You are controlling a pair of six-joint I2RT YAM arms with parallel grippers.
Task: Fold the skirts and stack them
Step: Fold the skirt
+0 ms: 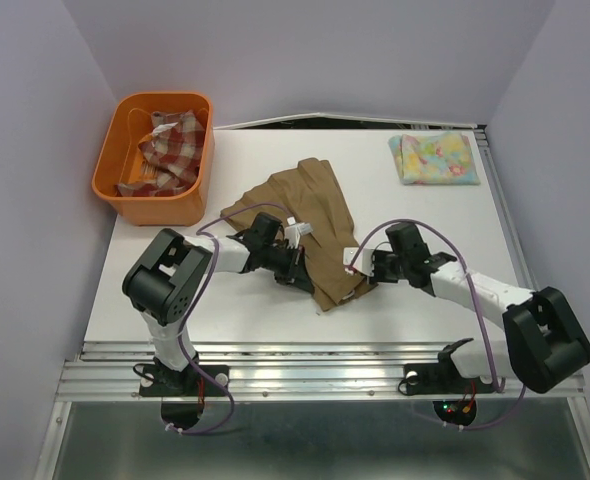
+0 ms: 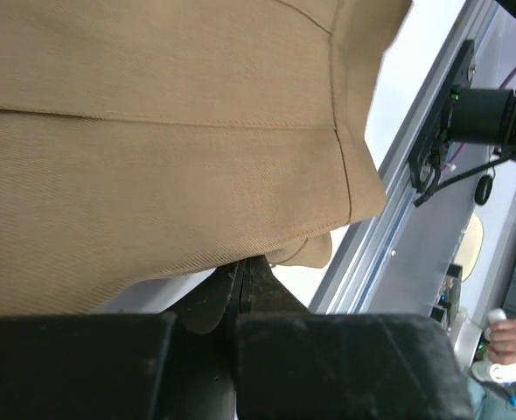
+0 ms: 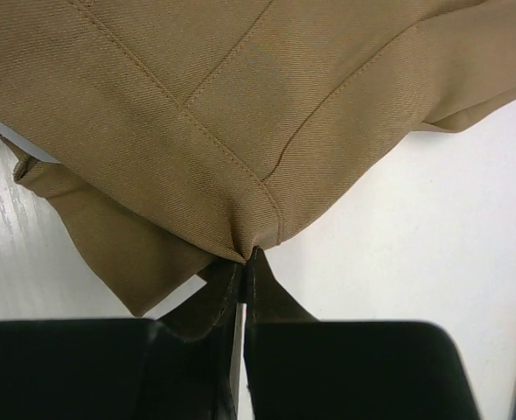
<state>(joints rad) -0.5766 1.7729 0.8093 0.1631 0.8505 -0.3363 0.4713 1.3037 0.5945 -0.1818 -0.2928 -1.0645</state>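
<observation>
The tan-brown skirt (image 1: 310,225) lies crumpled in the middle of the white table (image 1: 405,220). My left gripper (image 1: 297,268) is shut on its near left edge; in the left wrist view the cloth (image 2: 153,157) fills the frame above the closed jaws (image 2: 244,262). My right gripper (image 1: 359,268) is shut on the near right waistband corner (image 3: 249,249). The floral skirt (image 1: 433,158) lies folded at the far right. The red-and-cream plaid skirt (image 1: 167,148) sits in the orange basket (image 1: 125,195).
The orange basket stands at the far left corner. A metal rail (image 1: 315,355) runs along the table's near edge, and purple walls close in on both sides.
</observation>
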